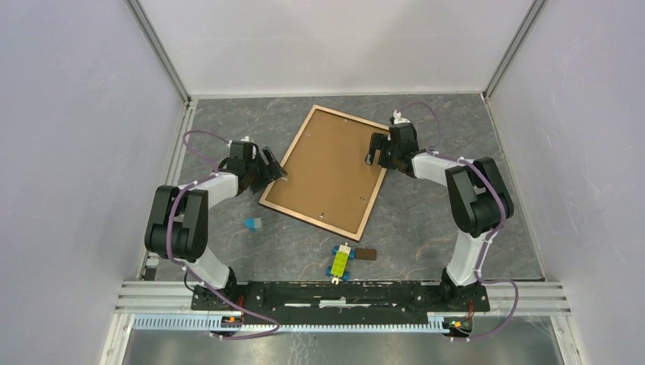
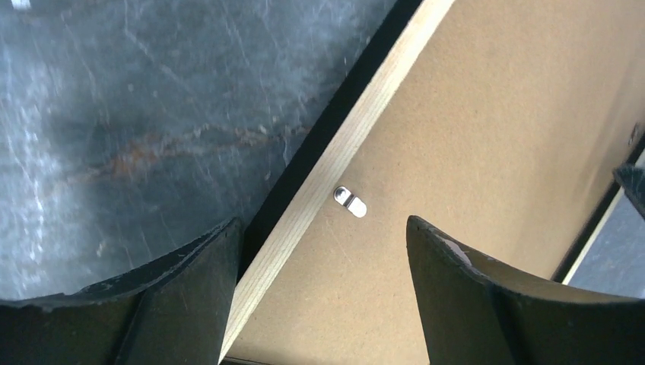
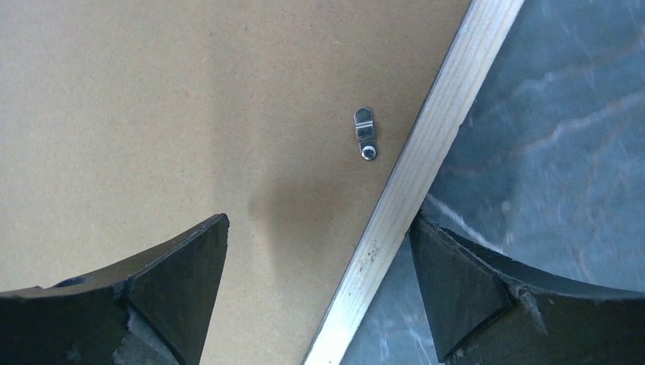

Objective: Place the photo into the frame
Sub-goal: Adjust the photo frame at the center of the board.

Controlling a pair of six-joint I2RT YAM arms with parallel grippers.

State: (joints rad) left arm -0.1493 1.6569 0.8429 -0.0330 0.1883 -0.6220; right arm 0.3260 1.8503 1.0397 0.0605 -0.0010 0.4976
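On the grey marbled table (image 1: 426, 220), the frame (image 2: 327, 171) lies back-up, its brown backing board (image 1: 327, 167) covering whatever sits beneath; I cannot see the photo. Small blue and yellow pieces (image 1: 341, 261) near the arm bases are too small for me to identify. Both tools gape wide, holding nothing: the left gripper (image 2: 323, 236) straddles the frame's left rail, the right gripper (image 3: 319, 228) its right rail, each beside a metal clip (image 3: 366, 133).
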